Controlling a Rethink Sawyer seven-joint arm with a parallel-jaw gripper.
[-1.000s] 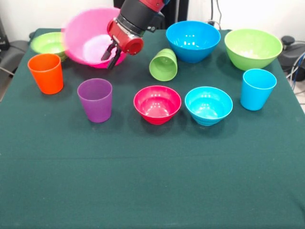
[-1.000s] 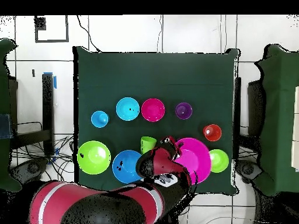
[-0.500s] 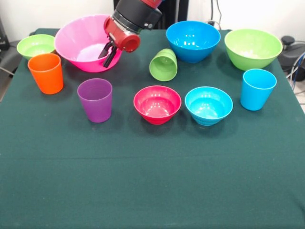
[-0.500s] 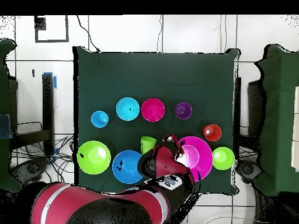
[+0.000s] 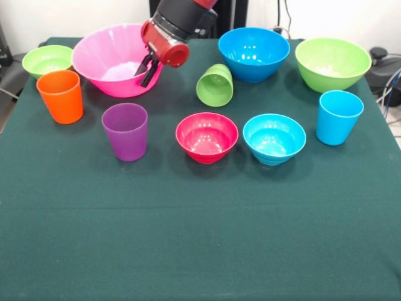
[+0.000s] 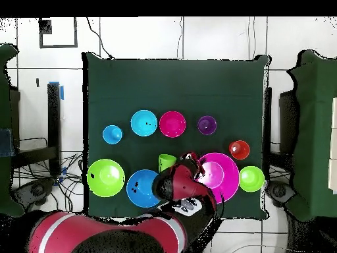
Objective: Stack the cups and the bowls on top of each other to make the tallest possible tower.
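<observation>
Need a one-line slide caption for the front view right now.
Sawyer's hand at the large pink bowl's rim; cups and bowls spread unstacked on the green table.

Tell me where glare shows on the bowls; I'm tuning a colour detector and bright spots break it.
Front view: white highlights sit inside the blue bowl, the red bowl and the small light blue bowl; the pink bowl has a pale washed-out floor beside the gripper. Overhead view: the pink bowl shows a pale patch at its centre; the small green bowl at right shows a pale spot too.
</observation>
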